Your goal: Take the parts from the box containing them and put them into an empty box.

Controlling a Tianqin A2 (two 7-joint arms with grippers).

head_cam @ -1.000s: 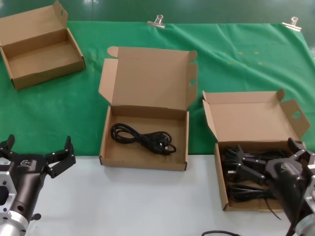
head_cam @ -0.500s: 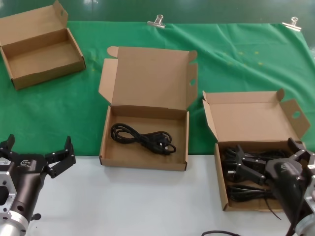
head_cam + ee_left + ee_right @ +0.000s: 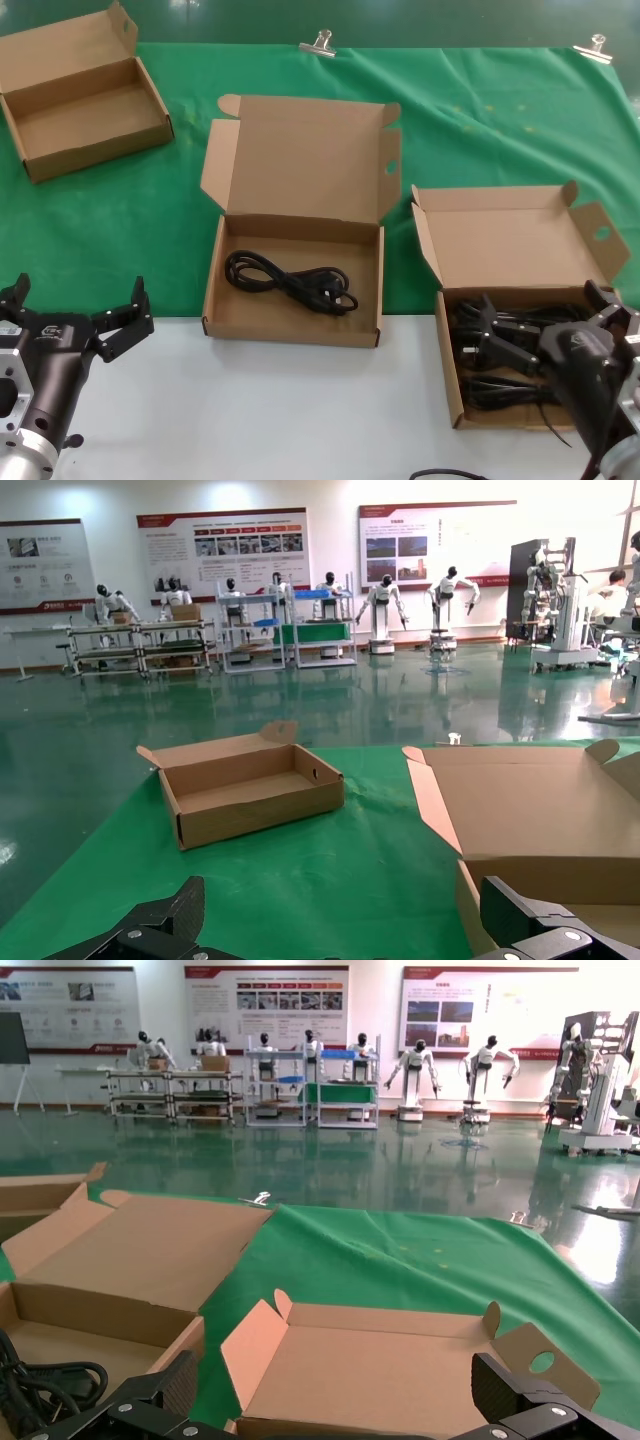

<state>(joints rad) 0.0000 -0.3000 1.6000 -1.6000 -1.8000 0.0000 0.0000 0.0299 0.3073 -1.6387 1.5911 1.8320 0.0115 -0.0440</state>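
3 open cardboard boxes [image 3: 85,95] are sitting on the table. 1 cord [image 3: 290,282] is lying in the middle box; several more are filling the right box [image 3: 515,362], count unclear. 2 clips [image 3: 320,43] are holding the cloth.

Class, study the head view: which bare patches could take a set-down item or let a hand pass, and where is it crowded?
Free: the green cloth between the far-left box and middle box, and beyond the right box; the white table edge between the left gripper and right gripper. Crowded: the right box, full of power cords, right gripper open above.
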